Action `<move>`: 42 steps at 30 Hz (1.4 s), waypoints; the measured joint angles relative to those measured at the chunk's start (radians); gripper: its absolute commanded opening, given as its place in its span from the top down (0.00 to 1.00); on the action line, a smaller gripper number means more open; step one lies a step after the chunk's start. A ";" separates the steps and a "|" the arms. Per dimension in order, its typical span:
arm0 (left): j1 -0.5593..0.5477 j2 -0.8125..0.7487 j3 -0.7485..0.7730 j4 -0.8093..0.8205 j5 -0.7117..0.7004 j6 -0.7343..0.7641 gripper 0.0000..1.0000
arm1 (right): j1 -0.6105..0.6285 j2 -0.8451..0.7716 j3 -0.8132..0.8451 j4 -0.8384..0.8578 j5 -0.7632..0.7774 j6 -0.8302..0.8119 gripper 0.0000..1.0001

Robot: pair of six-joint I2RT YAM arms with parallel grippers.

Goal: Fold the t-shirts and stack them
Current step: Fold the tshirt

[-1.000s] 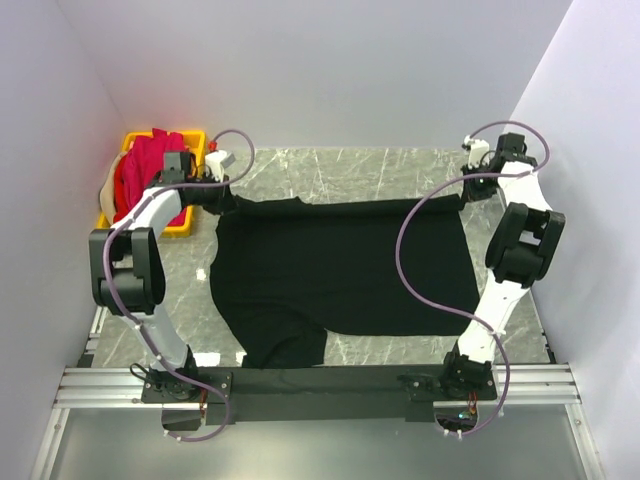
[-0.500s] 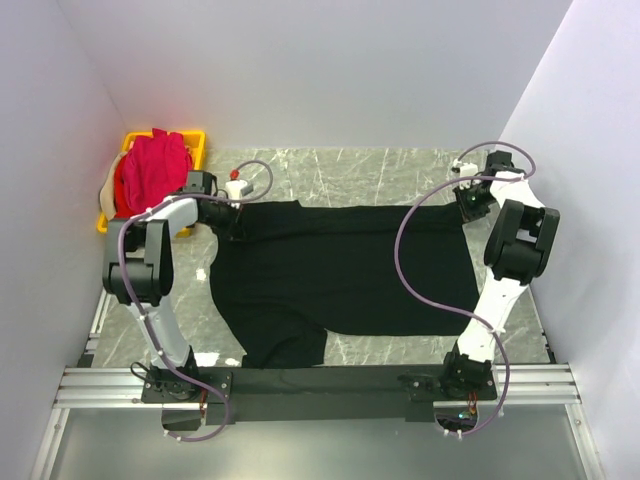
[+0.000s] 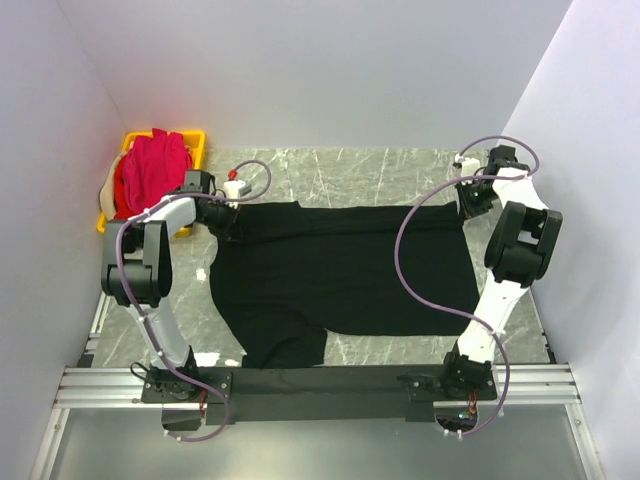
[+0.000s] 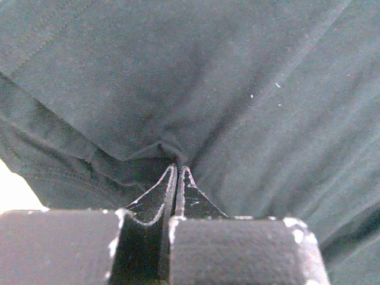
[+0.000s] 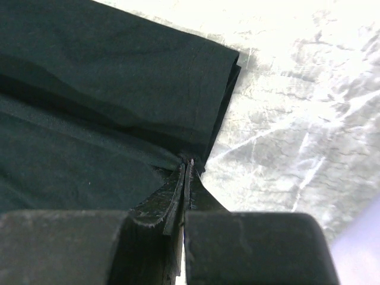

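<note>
You have the grey marbled counter [image 3: 350, 170] running between the white walls. Most of its middle is covered by the black t-shirt [image 3: 340, 270]. The shirt lies spread wide, and its far edge is drawn in a nearly straight line from one arm across to the other. A narrower flap of it reaches toward the near rail, left of centre. In the far left corner, against the wall, sits the yellow crate [image 3: 196, 139] with the pink t-shirts [image 3: 150, 170] heaped in it. It is close behind your left arm and well apart from the black cloth's right half. Your left tool [image 4: 179, 169] sits at the far left corner of the black t-shirt. Its fingers are pressed together on a small pucker of cloth gathered right at the tips, and dark fabric fills almost the whole wrist view beyond them. Your right tool [image 5: 187, 161] sits at the far right corner and also pinches the shirt. Its tips close on the edge just below a doubled, hemmed end of the cloth. The shirt stretches away to the left of that tool, and bare counter lies just beside it on the right. You cannot tell from these views whether the pinched corners are raised off the counter or resting on it.
</note>
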 measured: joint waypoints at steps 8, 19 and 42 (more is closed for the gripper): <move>0.000 -0.018 -0.004 -0.012 -0.004 0.022 0.97 | 0.000 -0.033 -0.066 0.006 0.015 -0.027 0.99; 0.053 0.012 0.125 -0.124 0.045 0.042 0.44 | 0.001 -0.030 -0.036 -0.050 0.029 -0.034 0.44; 0.061 0.340 0.490 -0.025 0.003 -0.211 0.63 | 0.082 0.060 0.261 -0.082 -0.027 0.121 0.55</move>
